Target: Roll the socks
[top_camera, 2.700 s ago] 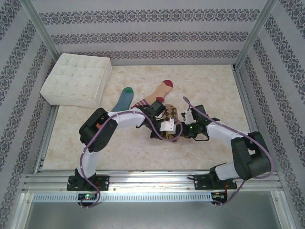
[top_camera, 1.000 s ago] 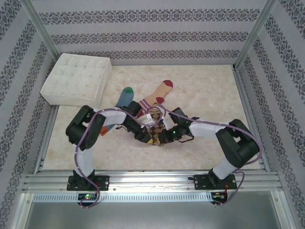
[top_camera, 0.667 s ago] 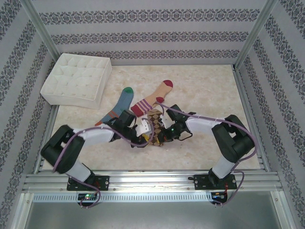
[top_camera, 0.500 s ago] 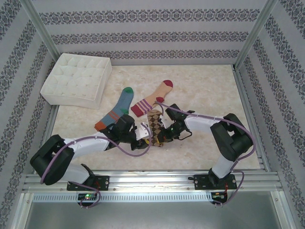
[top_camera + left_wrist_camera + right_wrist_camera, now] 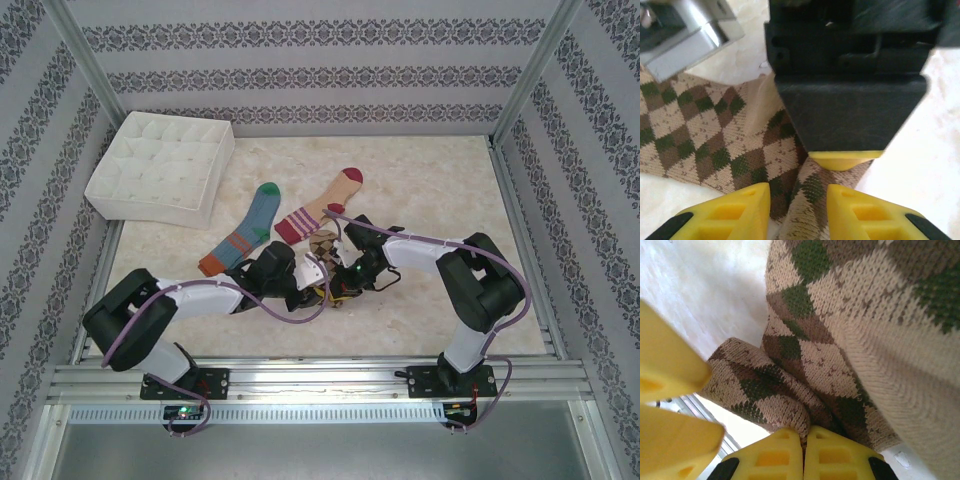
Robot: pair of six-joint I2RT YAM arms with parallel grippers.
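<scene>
The right gripper (image 5: 804,441) is clamped shut on a fold of the brown-tan argyle sock (image 5: 850,315), its yellow tips pressed together with the knit bunched above them. Facing it, the left gripper (image 5: 797,200) has its jaws apart with a ridge of the same sock lying in the gap; I cannot tell whether they press it or merely straddle it.

Half a second ago this sock lay as a long strip between the two arms. Now it is still a strip on the marble-patterned table (image 5: 430,180), with only its near end folded up at the grippers, so the roll looks started (loose yet, by the slack folds).

In the earliest frame the left arm covered much of the blue sock (image 5: 250,228) and tan striped sock (image 5: 322,205). Both now lie flat and unrolled, just behind the grippers, well apart from the white quilted box (image 5: 165,165).
</scene>
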